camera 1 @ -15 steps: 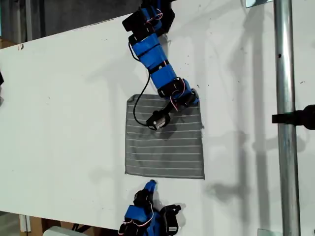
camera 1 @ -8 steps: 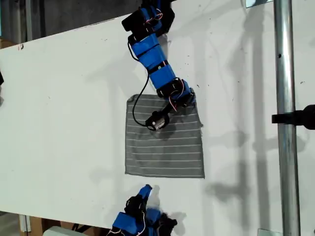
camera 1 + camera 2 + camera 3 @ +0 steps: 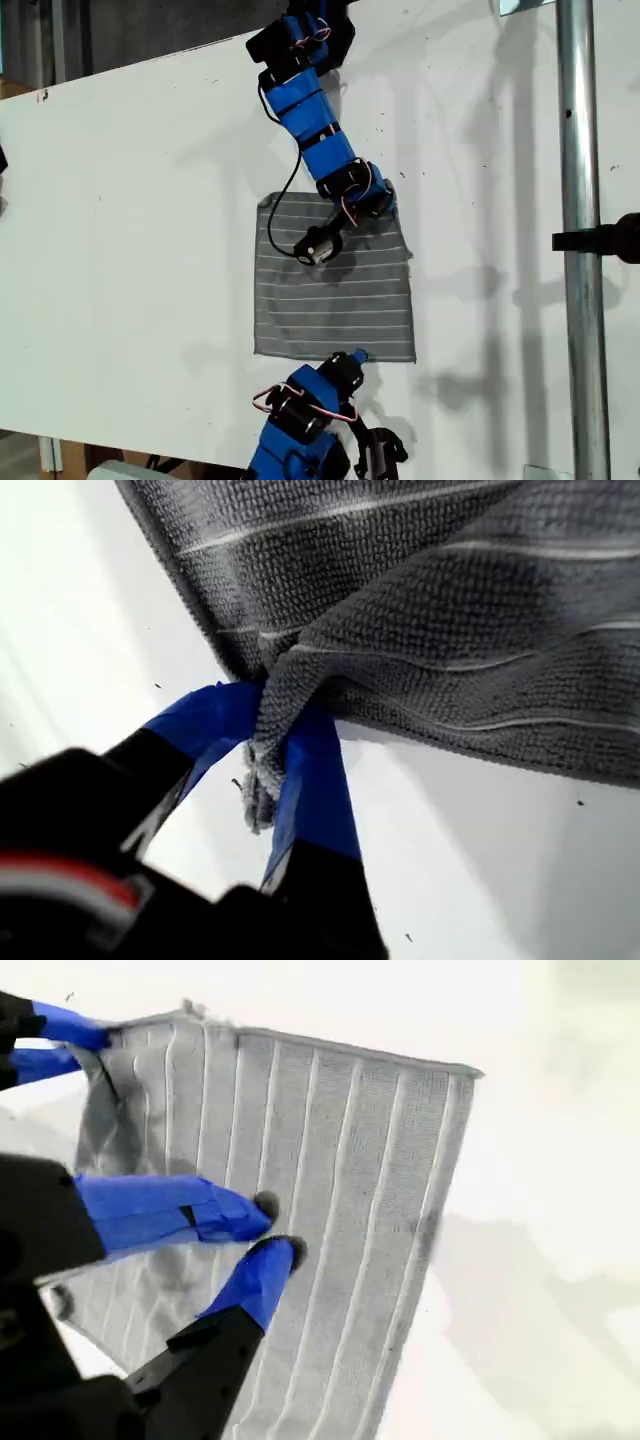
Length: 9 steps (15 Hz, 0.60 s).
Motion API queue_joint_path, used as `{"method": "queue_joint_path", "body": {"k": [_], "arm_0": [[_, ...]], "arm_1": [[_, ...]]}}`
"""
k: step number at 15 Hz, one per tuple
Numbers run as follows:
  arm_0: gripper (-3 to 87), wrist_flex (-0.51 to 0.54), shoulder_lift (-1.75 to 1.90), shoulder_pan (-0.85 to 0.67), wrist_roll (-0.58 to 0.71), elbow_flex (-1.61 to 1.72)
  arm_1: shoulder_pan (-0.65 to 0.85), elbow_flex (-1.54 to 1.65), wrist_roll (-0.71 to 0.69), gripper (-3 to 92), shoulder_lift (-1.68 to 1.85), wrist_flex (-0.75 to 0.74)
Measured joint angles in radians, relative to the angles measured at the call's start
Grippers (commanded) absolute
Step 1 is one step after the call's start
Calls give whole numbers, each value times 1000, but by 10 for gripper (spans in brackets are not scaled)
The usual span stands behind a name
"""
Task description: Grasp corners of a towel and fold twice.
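Observation:
The grey striped towel [image 3: 335, 300] lies flat on the white table [image 3: 130, 220]. My first gripper [image 3: 388, 206] reaches in from the exterior view's top and is shut on the towel's far corner [image 3: 262, 750] at that view's right, bunching and slightly lifting the cloth [image 3: 450, 610]. My second gripper [image 3: 357, 356] comes from the exterior view's bottom and hovers at the towel's near edge. Its blue fingers [image 3: 240, 1215] stand a narrow gap apart, with nothing between them and the towel [image 3: 340, 1180] below. The near corners [image 3: 413, 359] lie flat and untouched.
A vertical metal pole [image 3: 580, 150] with a black clamp [image 3: 608, 240] stands at the exterior view's right. The first arm's black cable [image 3: 283, 222] hangs over the towel's far part. The table's far edge [image 3: 120, 68] slants across the exterior view's upper left.
My second gripper has swung up and toward the exterior view's right, reaching the towel's near edge. My first gripper has drawn the pinched corner slightly inward.

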Motion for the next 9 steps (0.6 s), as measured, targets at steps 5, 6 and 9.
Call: {"method": "queue_joint_path", "body": {"k": [5, 6, 9], "arm_0": [[421, -114, -3, 0, 41, 172], [424, -193, -38, 3, 9, 232], [414, -334, -176, 49, -92, 288]], "arm_1": [[0, -2, 0, -2, 5, -6], [0, -2, 0, -2, 5, -6], [0, -2, 0, -2, 5, -6]]}}
